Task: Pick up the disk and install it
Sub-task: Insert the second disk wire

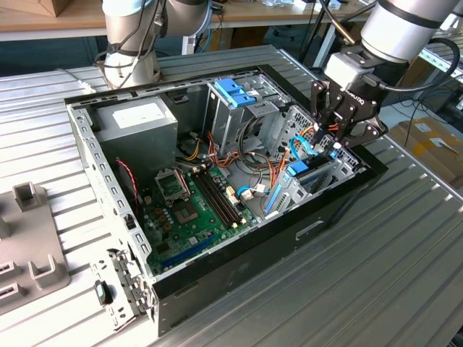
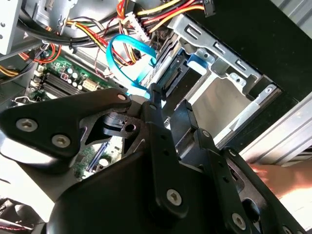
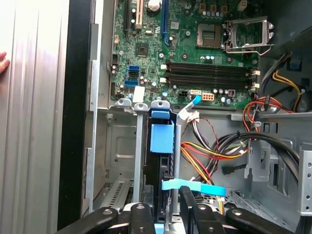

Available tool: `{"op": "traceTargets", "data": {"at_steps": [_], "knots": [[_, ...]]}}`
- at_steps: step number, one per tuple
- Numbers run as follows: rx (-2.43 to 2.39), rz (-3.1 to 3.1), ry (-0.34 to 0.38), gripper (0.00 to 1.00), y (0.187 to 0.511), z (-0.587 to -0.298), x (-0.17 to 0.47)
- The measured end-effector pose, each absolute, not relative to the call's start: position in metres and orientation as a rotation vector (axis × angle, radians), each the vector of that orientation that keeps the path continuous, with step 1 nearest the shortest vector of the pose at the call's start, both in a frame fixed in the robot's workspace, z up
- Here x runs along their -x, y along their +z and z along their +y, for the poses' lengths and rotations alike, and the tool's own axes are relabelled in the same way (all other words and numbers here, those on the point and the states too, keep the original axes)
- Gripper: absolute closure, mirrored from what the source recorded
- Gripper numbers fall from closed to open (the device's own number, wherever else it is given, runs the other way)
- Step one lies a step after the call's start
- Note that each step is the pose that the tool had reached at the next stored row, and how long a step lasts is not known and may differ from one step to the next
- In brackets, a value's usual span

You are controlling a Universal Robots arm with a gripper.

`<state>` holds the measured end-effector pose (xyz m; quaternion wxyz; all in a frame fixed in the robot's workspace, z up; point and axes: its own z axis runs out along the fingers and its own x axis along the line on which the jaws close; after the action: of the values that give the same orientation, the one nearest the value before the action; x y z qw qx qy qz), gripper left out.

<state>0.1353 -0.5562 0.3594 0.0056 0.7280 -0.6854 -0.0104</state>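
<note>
While the gripper (image 3: 165,202) hangs low over the drive bay (image 3: 122,146) at the exterior view's right, I judge the disk (image 3: 162,138) to be sitting in that bay, standing on edge between its metal rails. Its light-blue tab faces the motherboard (image 3: 161,39). I reckon that upright slot is why the wrist comes at it from above. Whether the fingers are clamped on the disk's top edge or merely apart beside it, I cannot tell from here. A flat blue cable (image 3: 195,186) crosses just beside the gripper, and a bundle of red, yellow and black wires (image 3: 214,146) loops close by, so there is little room. The slot next to the disk shows bare metal. A person's hand (image 2: 287,183) rests on the ribbed table (image 1: 362,289) just outside the case (image 1: 239,275). Farther in, the open case holds the memory sticks (image 3: 209,70) and the processor socket (image 3: 209,34). At the upper middle of the exterior view it holds a tall cage (image 1: 231,123), and the power supply (image 1: 137,119) is at upper left.
</note>
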Motion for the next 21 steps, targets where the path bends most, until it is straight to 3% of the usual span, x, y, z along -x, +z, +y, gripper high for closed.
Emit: {"op": "traceTargets", "data": {"at_steps": [21], "knots": [[-2.279,-2.146,-0.033,0.64,0.3636,-0.5562,-0.1376]]}}
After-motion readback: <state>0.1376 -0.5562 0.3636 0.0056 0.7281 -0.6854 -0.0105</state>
